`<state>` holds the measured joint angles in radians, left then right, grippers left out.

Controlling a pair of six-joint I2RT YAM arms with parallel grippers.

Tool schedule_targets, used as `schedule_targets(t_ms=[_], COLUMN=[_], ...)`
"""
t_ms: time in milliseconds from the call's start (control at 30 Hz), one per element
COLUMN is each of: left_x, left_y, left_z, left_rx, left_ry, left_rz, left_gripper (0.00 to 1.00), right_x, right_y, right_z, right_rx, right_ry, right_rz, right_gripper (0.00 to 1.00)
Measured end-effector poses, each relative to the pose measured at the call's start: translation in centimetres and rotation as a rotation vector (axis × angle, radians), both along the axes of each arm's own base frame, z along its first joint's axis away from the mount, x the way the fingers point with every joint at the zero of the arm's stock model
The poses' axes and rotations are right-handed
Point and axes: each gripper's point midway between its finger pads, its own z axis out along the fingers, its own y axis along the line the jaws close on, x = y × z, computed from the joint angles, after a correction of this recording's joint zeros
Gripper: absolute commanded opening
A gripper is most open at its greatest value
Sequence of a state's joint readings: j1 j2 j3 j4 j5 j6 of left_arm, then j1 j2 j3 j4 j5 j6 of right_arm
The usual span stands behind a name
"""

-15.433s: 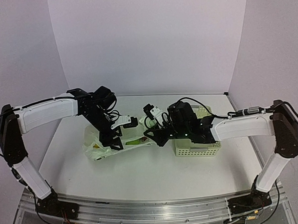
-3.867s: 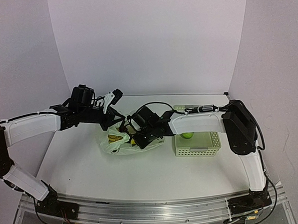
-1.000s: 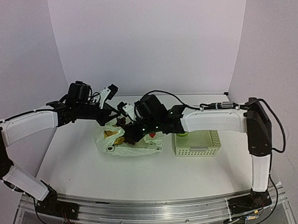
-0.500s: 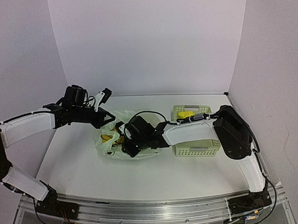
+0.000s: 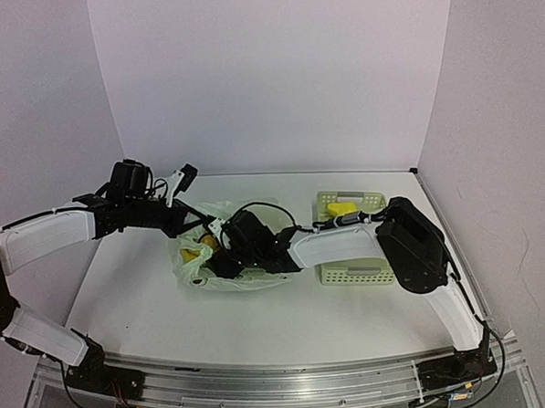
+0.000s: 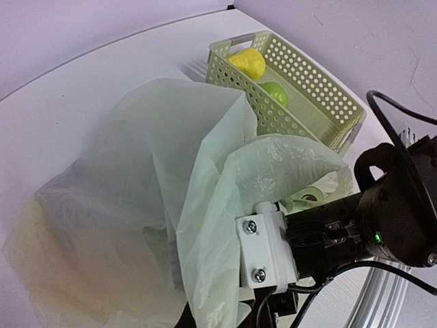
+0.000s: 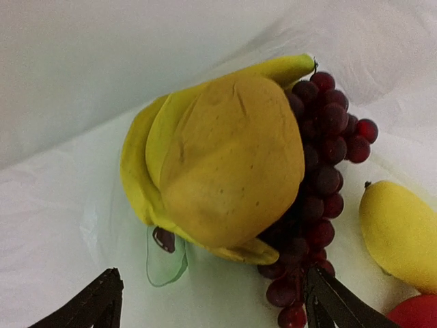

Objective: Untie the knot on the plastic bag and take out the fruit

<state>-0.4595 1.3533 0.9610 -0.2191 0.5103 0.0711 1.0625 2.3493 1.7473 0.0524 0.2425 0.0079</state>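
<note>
The plastic bag lies open left of the table's middle; its knot is out of view. My left gripper is shut on the bag's upper edge and holds the film up. In the left wrist view its own fingertips are hidden under the film. My right gripper reaches inside the bag with its jaws wide open and nothing between them. Just ahead of it lie yellow bananas, a dark purple grape bunch, a lemon and a red apple.
The pale green perforated basket stands right of the bag, holding a yellow fruit and a green pear. The right arm's wrist and cables crowd the bag's mouth. White walls close in the table's back and sides.
The right gripper has pushed deeper into the bag's mouth, leftward, and its jaws have spread wide. The left gripper has drawn the bag's edge slightly left.
</note>
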Motion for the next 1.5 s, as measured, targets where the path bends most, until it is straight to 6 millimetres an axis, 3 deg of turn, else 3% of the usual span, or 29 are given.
schedule_targets(t_ms=[100, 367, 700, 767, 933, 1033, 1133, 1333, 1500], left_x=[0.5, 1.2, 2.1, 2.0, 1.7, 1.7, 1.9, 2.7, 3.3], left_y=[0.2, -0.1, 0.1, 0.0, -0.1, -0.1, 0.1, 0.6, 0.9], left_z=[0.9, 3.3, 2.6, 2.7, 2.7, 2.7, 2.9, 3.4, 3.5], left_rx=[-0.016, -0.041, -0.038, -0.041, -0.047, -0.046, -0.048, -0.048, -0.045], left_ry=[-0.014, -0.08, -0.053, -0.051, -0.04, -0.039, -0.044, -0.061, -0.072], left_rz=[0.004, -0.018, -0.024, -0.03, -0.043, -0.043, -0.039, -0.021, -0.005], left_gripper=[0.0, 0.0, 0.0, 0.0, 0.0, 0.0, 0.0, 0.0, 0.0], right_x=[0.9, 3.4, 5.4, 5.8, 6.6, 6.7, 6.4, 4.0, 1.3], right_y=[0.7, 2.2, 4.7, 5.1, 5.3, 5.2, 4.9, 3.3, 1.5], right_z=[0.9, 3.5, 1.2, 0.9, 1.3, 1.3, 1.1, 1.8, 6.5], right_rx=[0.047, 0.154, 0.183, 0.185, 0.201, 0.204, 0.208, 0.164, 0.187], right_ry=[-0.052, -0.156, -0.195, -0.204, -0.213, -0.214, -0.206, -0.167, -0.161], right_rz=[-0.012, -0.035, -0.007, -0.005, -0.006, -0.004, 0.003, 0.077, 0.145], right_gripper=[0.98, 0.98, 0.96, 0.88, 0.47, 0.33, 0.25, 0.2, 0.19])
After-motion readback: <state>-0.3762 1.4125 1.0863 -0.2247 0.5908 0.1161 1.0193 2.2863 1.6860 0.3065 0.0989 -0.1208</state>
